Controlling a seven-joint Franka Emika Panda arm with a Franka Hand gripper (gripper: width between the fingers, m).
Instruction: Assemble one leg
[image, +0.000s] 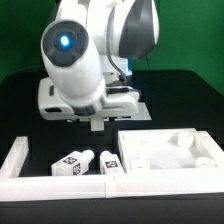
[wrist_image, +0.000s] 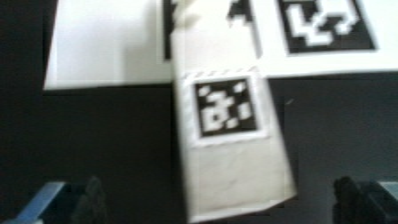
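- Currently the gripper (wrist_image: 217, 203) hangs wide open, holding nothing; its fingers (wrist_image: 71, 203) straddle the leg (wrist_image: 228, 125), which lies flat on the table below.
- I'd descend straight, keep the leg centred, then close across its narrow sides.
- No bin shows; a white rail (image: 18, 160) fences in 2 legs and the panel (image: 170, 150).

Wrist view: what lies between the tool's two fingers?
A leg, tagged face up, lies in the gap of the open tool, with bare dark table on both sides; neither of its fingers touches it. The wrist view shows this.
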